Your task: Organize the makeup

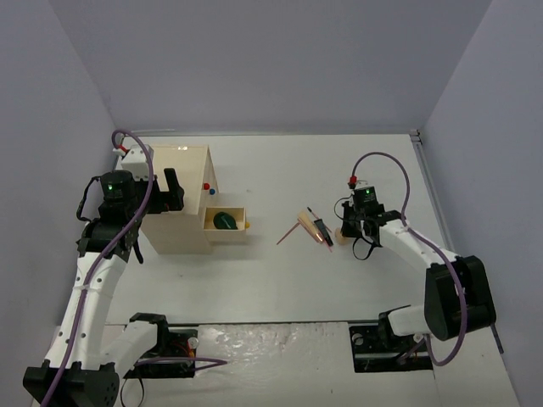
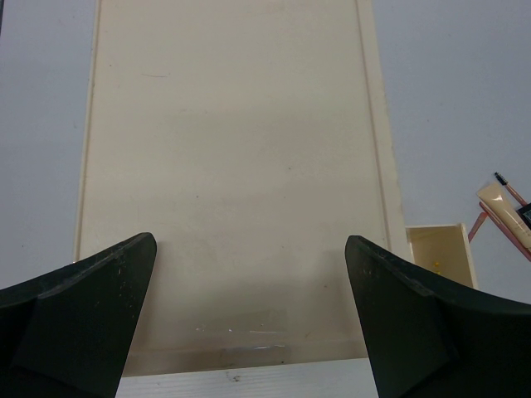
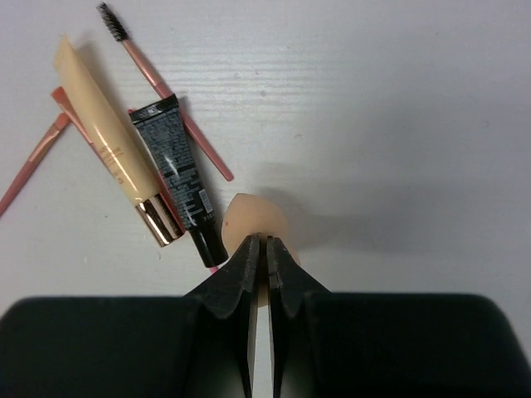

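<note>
My right gripper [image 3: 266, 242] is shut on the beige rounded piece [image 3: 253, 220], pinching it on the table; the gripper also shows in the top view [image 1: 346, 231]. Just left of it lie a black tube [image 3: 178, 178], a beige tube with a gold cap [image 3: 108, 141], a pink spoolie brush [image 3: 158, 83] and a thin pink pencil [image 3: 29, 170]. A dark green round compact [image 1: 224, 221] lies in the open drawer [image 1: 243, 225] of the cream box [image 1: 178, 229]. My left gripper [image 2: 249, 249] is open and empty over the box top [image 2: 232, 149].
The cream box stands at the left with coloured knobs [image 1: 207, 188] on its front side. The pile of tubes and pencils [image 1: 316, 227] lies mid-table, with one pencil [image 1: 288, 233] pointing toward the drawer. Grey walls enclose the table on three sides.
</note>
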Controlling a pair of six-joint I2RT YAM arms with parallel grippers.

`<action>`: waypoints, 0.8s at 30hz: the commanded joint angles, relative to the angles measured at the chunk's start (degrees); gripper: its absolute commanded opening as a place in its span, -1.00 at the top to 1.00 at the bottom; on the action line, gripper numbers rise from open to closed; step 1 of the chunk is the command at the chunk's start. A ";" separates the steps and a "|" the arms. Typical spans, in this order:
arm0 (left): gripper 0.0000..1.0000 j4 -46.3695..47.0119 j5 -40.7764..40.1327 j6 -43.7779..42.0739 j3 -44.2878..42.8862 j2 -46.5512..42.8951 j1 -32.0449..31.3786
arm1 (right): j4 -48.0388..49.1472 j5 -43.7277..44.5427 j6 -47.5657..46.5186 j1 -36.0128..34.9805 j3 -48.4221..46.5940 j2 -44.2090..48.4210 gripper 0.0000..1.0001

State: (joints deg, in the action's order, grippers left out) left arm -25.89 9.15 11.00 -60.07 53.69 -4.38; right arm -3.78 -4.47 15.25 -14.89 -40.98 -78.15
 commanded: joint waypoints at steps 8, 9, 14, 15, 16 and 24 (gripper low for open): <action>-0.94 3.04 0.35 0.60 -1.19 0.01 0.25 | 3.07 -1.78 -7.48 -15.41 -19.12 7.45 1.00; -0.94 3.04 0.35 0.60 -1.19 0.01 0.25 | 4.26 -3.11 -8.10 -17.72 -20.68 6.30 1.00; -0.94 3.13 0.17 0.60 -1.01 0.10 0.25 | 8.18 -6.06 -11.73 -27.00 -30.29 -1.57 1.00; -0.94 3.13 0.24 0.60 -1.01 0.17 0.25 | 8.90 -6.94 -12.18 -28.09 -31.76 -3.09 1.00; -0.94 3.17 0.30 0.55 -1.01 0.28 0.25 | 10.15 -8.00 -12.71 -29.80 -33.14 -4.72 1.00; -0.94 3.26 0.30 0.60 -0.96 0.45 0.25 | 13.24 -12.84 -15.48 -36.24 -42.30 -17.84 1.00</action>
State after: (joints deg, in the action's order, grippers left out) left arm -25.87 9.15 11.00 -60.07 54.06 -4.38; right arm 4.17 -13.65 2.50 -49.26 -77.89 -92.26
